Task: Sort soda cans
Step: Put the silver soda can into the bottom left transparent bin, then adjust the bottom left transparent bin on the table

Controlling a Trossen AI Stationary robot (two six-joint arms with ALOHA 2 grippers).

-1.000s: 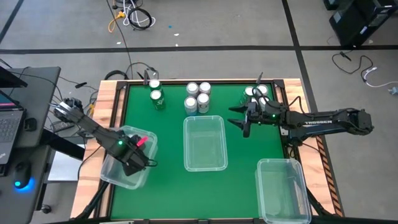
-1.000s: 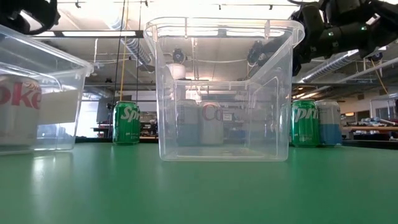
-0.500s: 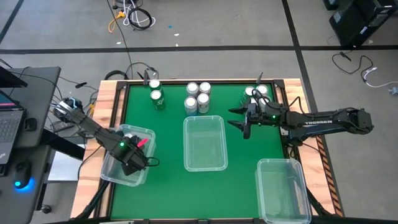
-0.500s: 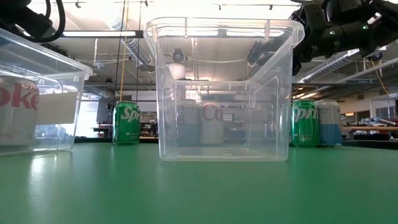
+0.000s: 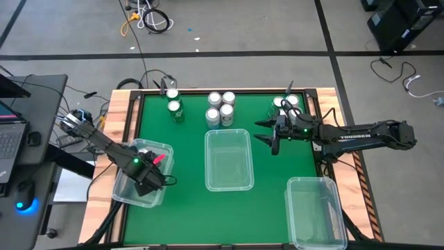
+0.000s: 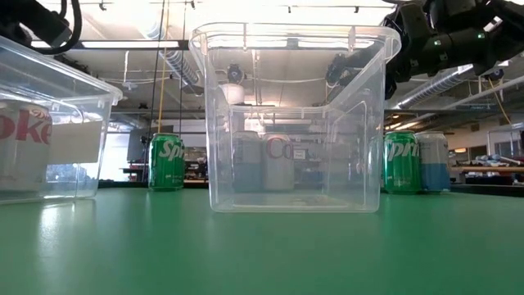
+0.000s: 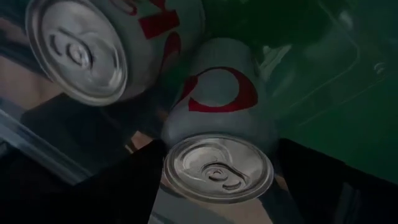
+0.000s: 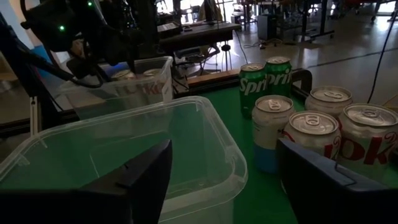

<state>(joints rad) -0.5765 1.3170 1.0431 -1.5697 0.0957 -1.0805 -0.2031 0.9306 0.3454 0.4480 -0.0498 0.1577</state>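
A: Logging the left end effector (image 5: 148,182) first. It sits down inside the left bin (image 5: 123,196) at the near-left of the worktop (image 5: 187,201); in its wrist view the two dark fingers (image 7: 124,183) flank a silver-white can (image 7: 219,140), opening, not closed on its body. A second silver-white can (image 7: 99,46) lies just beside it.

B: And the right end effector (image 5: 272,136)?

A: Hovering far-right, above the gap between the middle bin (image 5: 228,160) and the far-right cluster (image 5: 286,103). Fingers spread wide, nothing held. A third bin (image 5: 316,212) stands near-right.

B: Where are the other cans?

A: Along the far edge: two green cans (image 5: 173,105) far-left, a group of four (image 5: 220,108) behind the middle bin, more at far-right.

B: Handling?

A: My judgement: thin-walled, smooth, slippery metal. Stiff if full, easily dented if empty; I cannot tell which. Best taken across the mid-body with moderate squeeze, not at the tapered rim. They stand touching, so fingers need a free flank, and a nudge may topple a neighbour.
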